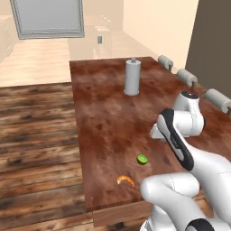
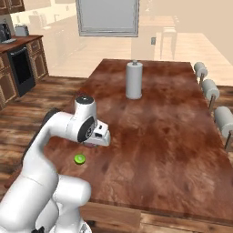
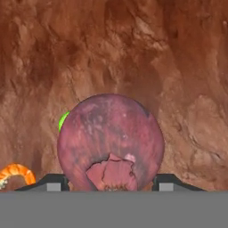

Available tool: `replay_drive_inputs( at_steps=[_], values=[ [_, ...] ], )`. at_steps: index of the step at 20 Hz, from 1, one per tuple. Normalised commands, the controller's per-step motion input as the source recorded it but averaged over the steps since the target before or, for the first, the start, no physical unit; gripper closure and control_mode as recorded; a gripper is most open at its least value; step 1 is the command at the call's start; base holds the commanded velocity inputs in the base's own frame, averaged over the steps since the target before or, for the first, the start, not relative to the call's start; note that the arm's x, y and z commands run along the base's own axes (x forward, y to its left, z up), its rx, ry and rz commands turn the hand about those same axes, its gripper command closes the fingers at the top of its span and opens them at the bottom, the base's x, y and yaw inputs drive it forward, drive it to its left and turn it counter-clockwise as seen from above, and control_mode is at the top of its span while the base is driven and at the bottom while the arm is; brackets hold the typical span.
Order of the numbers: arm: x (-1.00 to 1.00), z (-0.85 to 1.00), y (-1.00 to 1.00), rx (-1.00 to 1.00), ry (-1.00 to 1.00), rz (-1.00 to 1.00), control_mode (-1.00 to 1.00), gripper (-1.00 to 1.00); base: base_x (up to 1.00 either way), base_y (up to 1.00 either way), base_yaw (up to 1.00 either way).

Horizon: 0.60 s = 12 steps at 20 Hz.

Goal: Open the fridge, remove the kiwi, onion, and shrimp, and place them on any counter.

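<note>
Between the two small dark finger tips [image 3: 53, 183] of the white arm's two-finger gripper [image 3: 107, 185] sits the reddish-purple round onion [image 3: 110, 141], so large in the hand view that it spans the whole gap from one tip to the other; the jaws stand wide on either side of it, but whether they press on it or merely flank it I cannot tell. Past the onion's left edge a sliver of the small lime-green kiwi [image 3: 63, 120] peeks out, and lower left lies the orange curved shrimp [image 3: 16, 172], both resting on the dark reddish-brown mottled wooden top of the long island counter [image 1: 103, 117]. In the left base view the kiwi [image 1: 142, 159] lies just beside the arm's forearm and the shrimp [image 1: 125, 180] lies near the counter's near edge, close to the kiwi but apart from it. The right base view shows the kiwi [image 2: 80, 159] just below the lowered hand, near the counter's left edge. Most of the top beyond the arm is bare; a grey upright paper-towel roll on a stand [image 2: 134, 80] stands well apart toward the far end. Grey-cushioned stools [image 2: 210, 88] line the counter's right side.
</note>
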Motion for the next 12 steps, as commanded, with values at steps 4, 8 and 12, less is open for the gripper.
replay_drive_inputs(
  at_steps=[4, 8, 12],
  values=[
    [0.71, -0.67, -0.02, 0.01, 0.08, 0.00, -1.00, 1.00, 0.00, 0.00, 0.00],
    [0.60, -0.52, 0.00, 0.00, 0.17, -0.01, -1.00, 1.00, 0.00, 0.00, 0.00],
    [0.47, -0.50, 0.00, 0.00, 0.17, -0.05, -1.00, 1.00, 0.00, 0.00, 0.00]
  ],
)
